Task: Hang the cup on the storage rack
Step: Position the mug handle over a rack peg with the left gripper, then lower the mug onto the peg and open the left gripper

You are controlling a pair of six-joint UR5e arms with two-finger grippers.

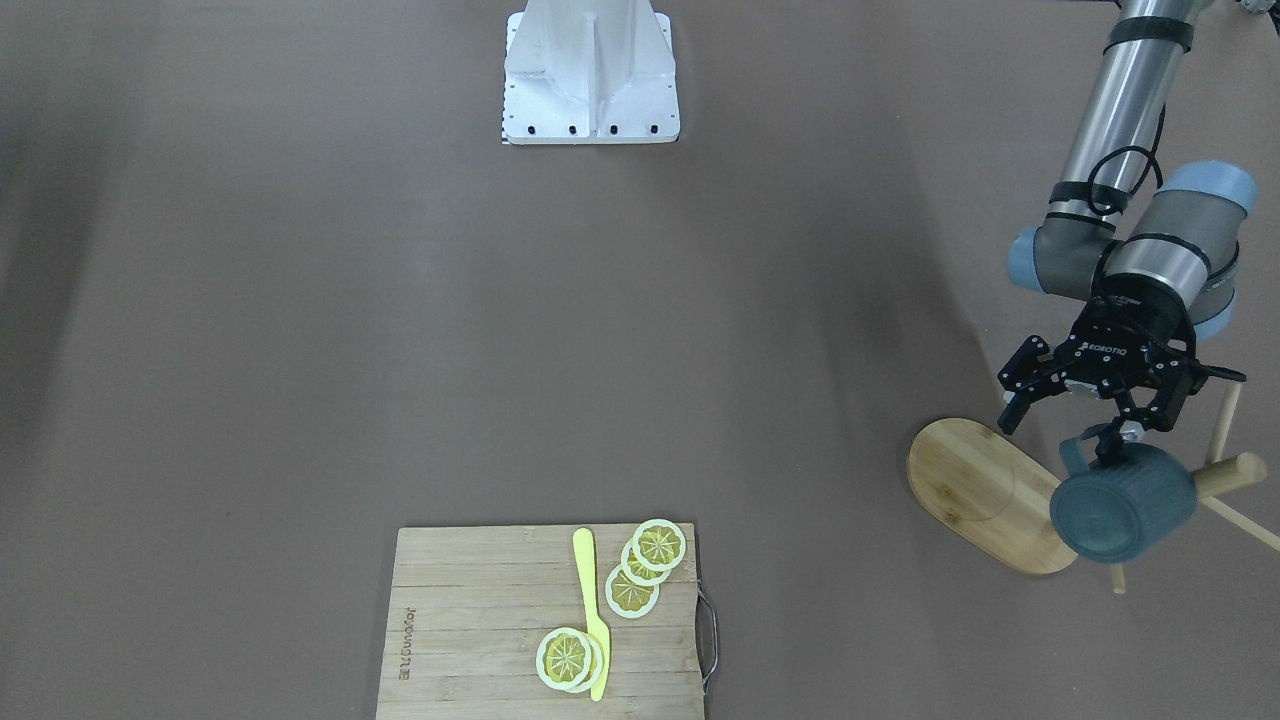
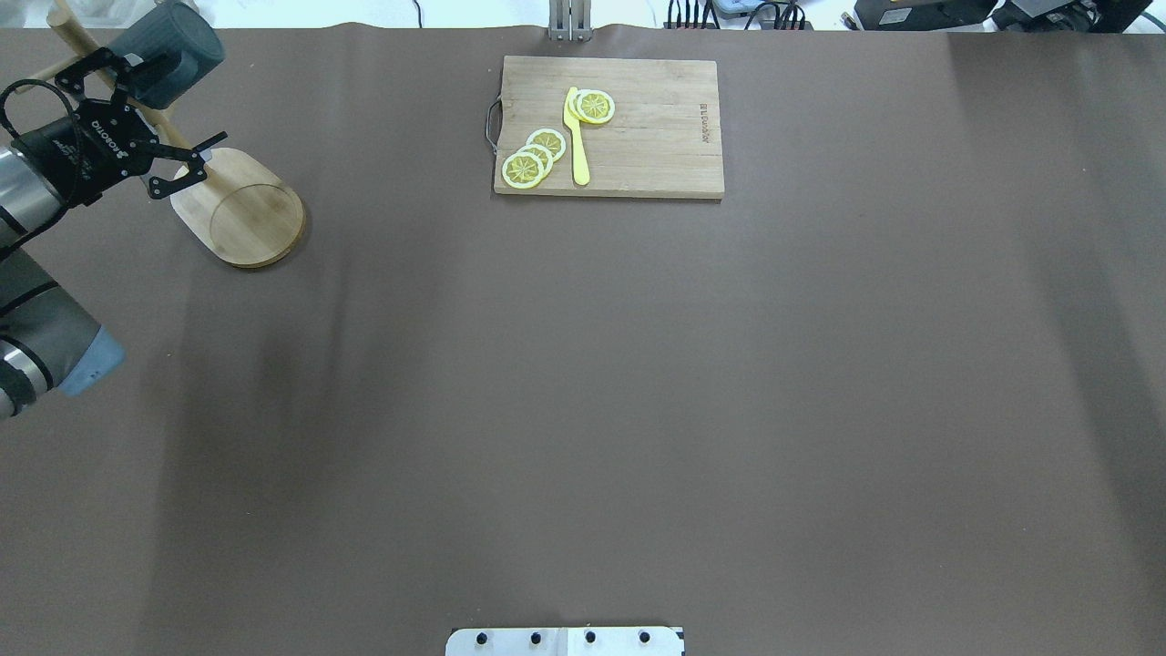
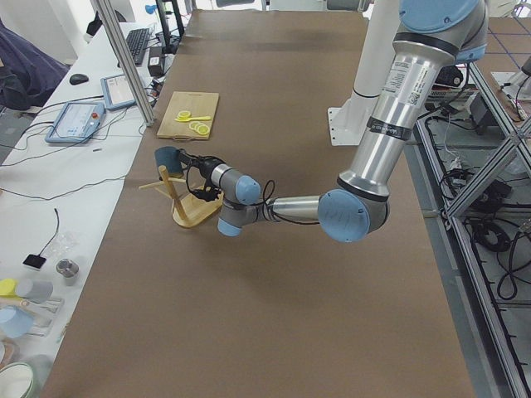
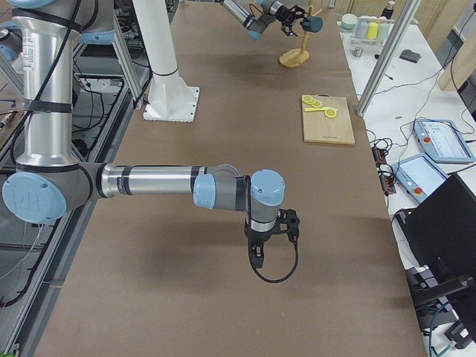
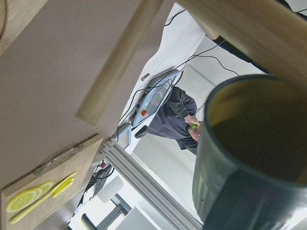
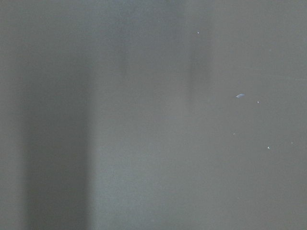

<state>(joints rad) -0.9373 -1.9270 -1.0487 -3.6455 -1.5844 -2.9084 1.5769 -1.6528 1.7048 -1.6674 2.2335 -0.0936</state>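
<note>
The slate-blue ribbed cup [image 1: 1125,500] hangs tilted at the bamboo storage rack [image 1: 975,490], up against its post and pegs, with the handle toward my left gripper [image 1: 1075,425]. That gripper is open with its jaws spread wide, one finger close to the handle, and holds nothing. In the overhead view the cup [image 2: 168,50] is at the far left by the rack [image 2: 241,214], just past the left gripper [image 2: 159,105]. The left wrist view shows the cup's rim and dark inside [image 5: 249,158] under a rack peg [image 5: 120,62]. My right gripper [image 4: 271,238] shows only in the exterior right view, and it is open.
A rectangular wooden cutting board [image 1: 470,620] with lemon slices [image 1: 640,570] and a yellow knife [image 1: 592,610] lies at the table's operator-side edge. The robot's white base [image 1: 590,75] is at the opposite edge.
</note>
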